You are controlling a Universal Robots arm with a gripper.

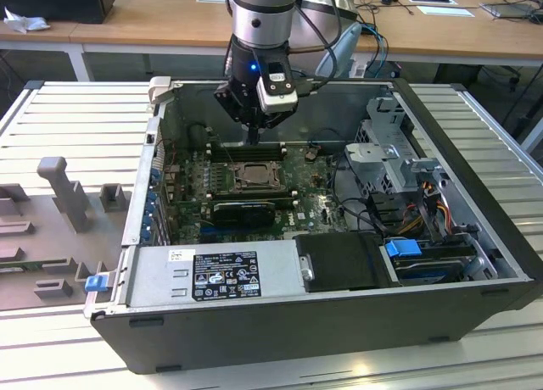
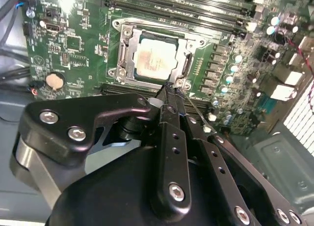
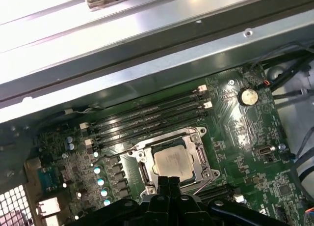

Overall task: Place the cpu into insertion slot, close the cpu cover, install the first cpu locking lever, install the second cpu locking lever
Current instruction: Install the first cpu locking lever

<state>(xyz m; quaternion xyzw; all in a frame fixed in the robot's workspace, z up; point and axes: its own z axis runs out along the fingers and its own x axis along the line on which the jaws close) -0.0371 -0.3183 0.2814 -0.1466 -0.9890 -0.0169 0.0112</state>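
Ribbed grey metal tabletop point(image 1: 59, 110) bears the open black computer case point(image 1: 322, 331); my black two-fingered gripper point(image 2: 169, 91) has its fingers drawn together, nothing visible between them, tips just at the edge of the square, silver-rimmed insertion slot point(image 2: 147, 26); the small pale silver-beige cpu point(image 2: 156, 59) lies flat inside it, just past my tips; the thin silver cpu cover point(image 2: 126, 56) lies down around it; the green motherboard point(image 2: 73, 39) spreads beyond; my grey arm point(image 1: 263, 17) points straight down into the case.
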